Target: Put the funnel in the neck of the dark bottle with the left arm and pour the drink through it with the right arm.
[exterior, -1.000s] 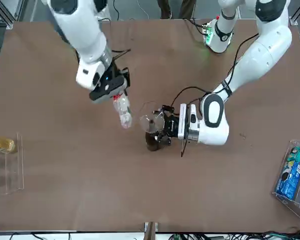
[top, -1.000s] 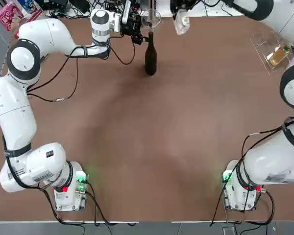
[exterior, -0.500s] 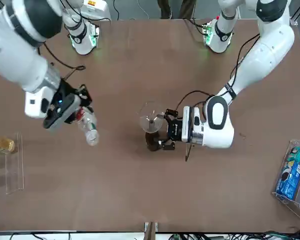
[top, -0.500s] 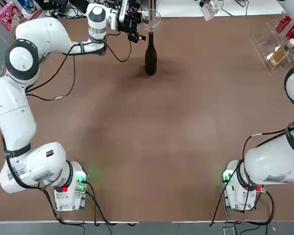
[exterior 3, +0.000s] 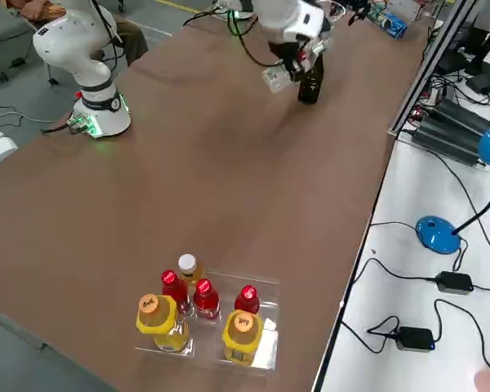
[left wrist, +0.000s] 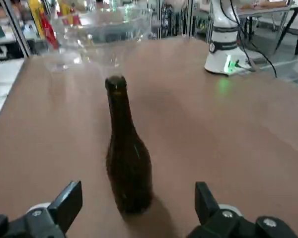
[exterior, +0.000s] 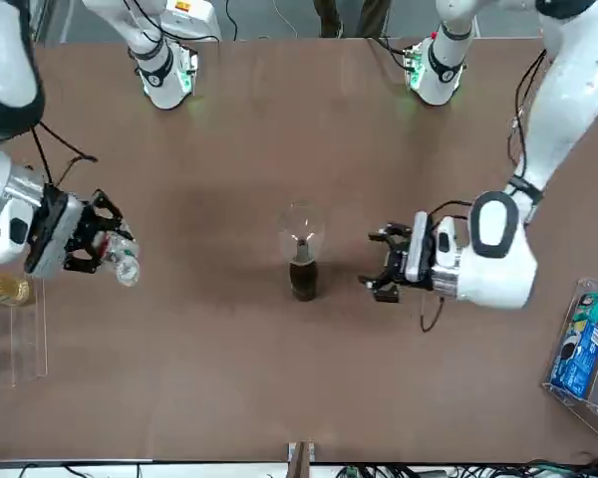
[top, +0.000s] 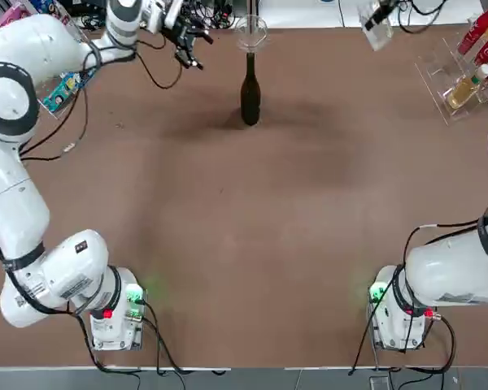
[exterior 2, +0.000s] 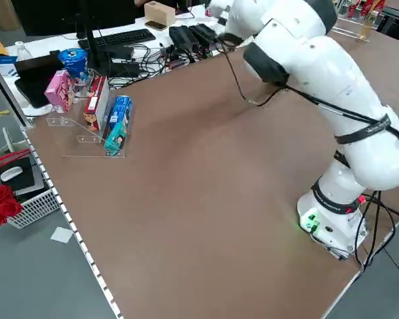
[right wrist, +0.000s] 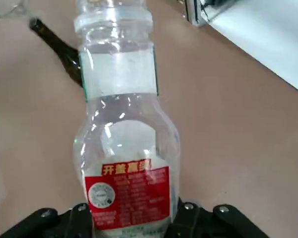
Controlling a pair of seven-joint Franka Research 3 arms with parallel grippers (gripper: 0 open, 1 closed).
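The dark bottle point(top: 250, 96) stands upright at the far middle of the table. The clear funnel point(top: 250, 32) sits in its neck, and nothing else touches it. My left gripper point(exterior: 384, 275) is open and empty, level with the bottle and off to my left of it. The left wrist view shows the dark bottle point(left wrist: 127, 158) and funnel point(left wrist: 102, 30) a little beyond the left gripper point(left wrist: 136, 193). My right gripper point(exterior: 85, 244) is shut on the drink point(exterior: 123, 263), a small clear plastic bottle point(right wrist: 123, 148), held tilted far to my right of the dark bottle.
A clear tray point(top: 459, 77) with red and yellow drink bottles point(exterior 3: 200, 314) stands at the table's far right corner. Snack boxes in a clear stand point(exterior 2: 106, 123) occupy the far left edge. Cables and a keyboard lie beyond the far edge.
The right gripper has carried the drink away from the funnel, out to the right. The left gripper has drawn back from the bottle neck to the left, leaving the funnel seated.
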